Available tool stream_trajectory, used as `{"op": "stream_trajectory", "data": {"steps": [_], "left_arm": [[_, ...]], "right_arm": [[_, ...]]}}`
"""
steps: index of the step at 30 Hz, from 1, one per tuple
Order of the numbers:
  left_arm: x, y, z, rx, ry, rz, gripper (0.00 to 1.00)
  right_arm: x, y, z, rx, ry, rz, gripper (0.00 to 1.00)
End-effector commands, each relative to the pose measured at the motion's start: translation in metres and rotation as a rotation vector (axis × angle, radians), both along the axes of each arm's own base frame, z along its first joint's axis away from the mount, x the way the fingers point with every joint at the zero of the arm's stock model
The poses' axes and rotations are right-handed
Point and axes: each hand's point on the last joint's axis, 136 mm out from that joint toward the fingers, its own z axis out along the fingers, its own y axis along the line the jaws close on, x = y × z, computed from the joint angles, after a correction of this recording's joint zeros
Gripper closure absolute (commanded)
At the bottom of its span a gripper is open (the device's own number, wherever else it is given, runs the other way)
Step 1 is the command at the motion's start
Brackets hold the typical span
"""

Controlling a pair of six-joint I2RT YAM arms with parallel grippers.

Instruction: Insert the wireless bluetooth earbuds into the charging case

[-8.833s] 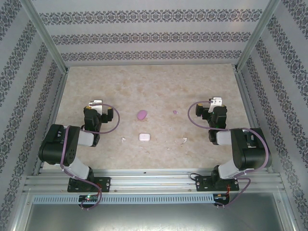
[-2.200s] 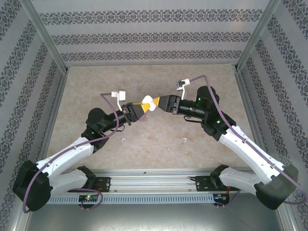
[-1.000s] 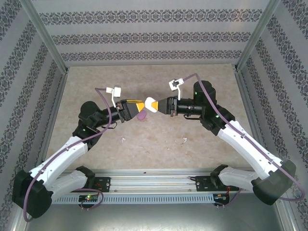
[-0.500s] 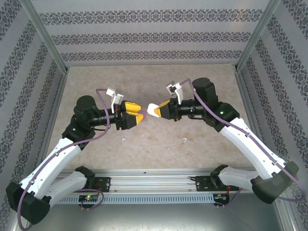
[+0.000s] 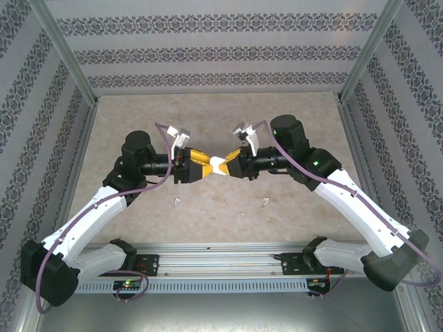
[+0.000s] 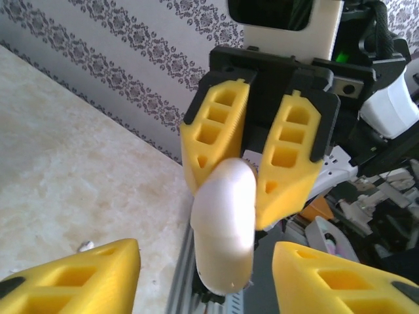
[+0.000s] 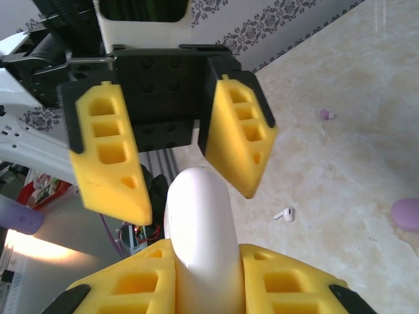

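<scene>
Jutting from right jaws, charging case (tip between spread left jaws).

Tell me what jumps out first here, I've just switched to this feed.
Both arms meet tip to tip above the middle of the table: the right gripper is shut on a white charging case held in the air, and the left gripper stands open around its free end. The two earbuds lie loose on the table nearer the bases, one on each side.

Beige marbled table, left earbud, right earbud, 1 purple case, 1 tiny purple piece
</scene>
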Motion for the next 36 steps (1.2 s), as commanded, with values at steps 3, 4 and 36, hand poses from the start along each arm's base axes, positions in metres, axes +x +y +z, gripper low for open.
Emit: {"op": "stream_trajectory", "data": {"steps": [3, 4, 36], "left_arm": [[-0.005, -0.001, 0.022, -0.055, -0.048, -0.046, 0.54], [-0.005, -0.001, 0.021, -0.053, -0.047, -0.046, 0.55], [-0.021, -0.002, 0.003, 0.019, -0.161, -0.018, 1.0]], "right_arm": [[-0.005, 0.004, 0.012, 0.033, -0.044, 0.039, 0.89], [-0.005, 0.004, 0.012, 0.035, -0.045, 0.037, 0.89], [0.002, 0.005, 0.002, 0.048, 0.015, 0.002, 0.7]]}}
